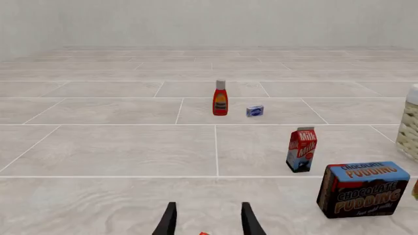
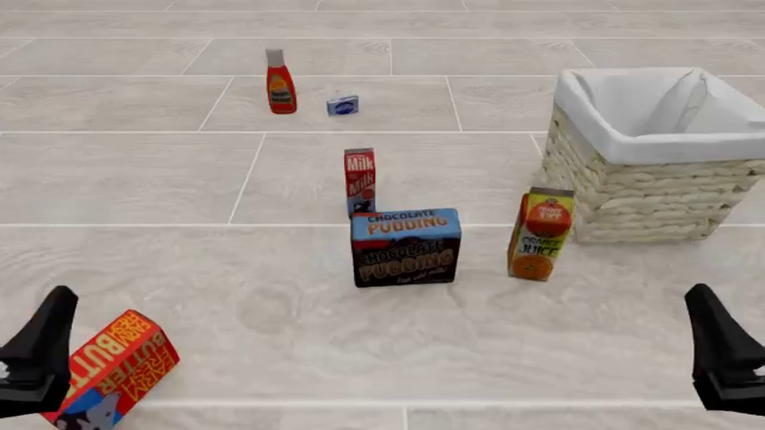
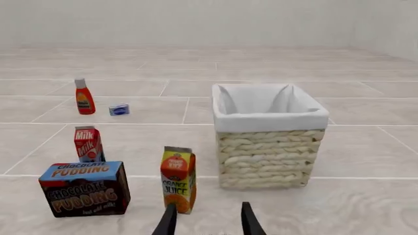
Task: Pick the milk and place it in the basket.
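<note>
Both grippers, left gripper (image 2: 36,358) and right gripper (image 2: 723,354), sit at near edge, fingers parted, holding nothing, partly cut off. Milk (image 2: 360,182) upright mid-table, far ahead between them, just behind pudding box (image 2: 406,247). Basket (image 2: 651,157) far right. Butter box (image 2: 110,365) only clear in front view.

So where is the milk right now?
In the front view the milk stands upright near the middle, just behind the chocolate pudding box and left of the basket.
</note>
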{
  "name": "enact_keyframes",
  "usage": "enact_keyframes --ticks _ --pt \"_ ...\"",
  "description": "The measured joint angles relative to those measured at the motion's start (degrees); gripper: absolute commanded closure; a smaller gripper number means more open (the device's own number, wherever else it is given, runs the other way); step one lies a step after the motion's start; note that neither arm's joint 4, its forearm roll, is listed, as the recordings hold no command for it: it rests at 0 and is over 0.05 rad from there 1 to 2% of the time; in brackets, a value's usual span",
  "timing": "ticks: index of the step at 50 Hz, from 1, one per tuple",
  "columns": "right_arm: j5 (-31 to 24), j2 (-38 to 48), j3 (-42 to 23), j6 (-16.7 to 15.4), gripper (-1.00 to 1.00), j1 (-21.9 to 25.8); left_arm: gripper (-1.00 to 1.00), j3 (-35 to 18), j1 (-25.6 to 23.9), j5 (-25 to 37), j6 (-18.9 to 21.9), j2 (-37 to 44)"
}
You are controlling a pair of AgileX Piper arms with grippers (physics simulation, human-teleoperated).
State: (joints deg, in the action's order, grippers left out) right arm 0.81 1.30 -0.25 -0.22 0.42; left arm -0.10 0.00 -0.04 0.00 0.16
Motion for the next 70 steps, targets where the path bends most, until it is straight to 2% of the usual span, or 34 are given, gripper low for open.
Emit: enact_keyframes --ticks 7,15,37,48,58,70 --pt "2.1 6.2 -2.0 -1.6 -1.00 1.6 -1.00 -0.1 0.0 0.0 0.0 0.1" --pt "1.9 12.6 -8.1 -2.7 -1.00 4.2 -1.00 -0.1 0.0 0.0 0.0 0.2" --pt "-1.8 37.5 -30.9 -2.0 -1.00 14.9 -1.00 -0.1 0.0 -0.1 0.0 0.2" --pt "-5.2 49.5 -43.3 -3.4 -1.00 20.9 -1.00 -0.1 0.0 -0.1 0.0 0.3" --pt "-7.7 59.8 -53.5 -1.4 -1.00 26.0 -1.00 -0.1 0.0 -0.1 0.0 0.3" --pt "-8.3 70.0 -61.8 2.2 -1.00 31.3 -1.00 -0.1 0.0 -0.1 0.0 0.3"
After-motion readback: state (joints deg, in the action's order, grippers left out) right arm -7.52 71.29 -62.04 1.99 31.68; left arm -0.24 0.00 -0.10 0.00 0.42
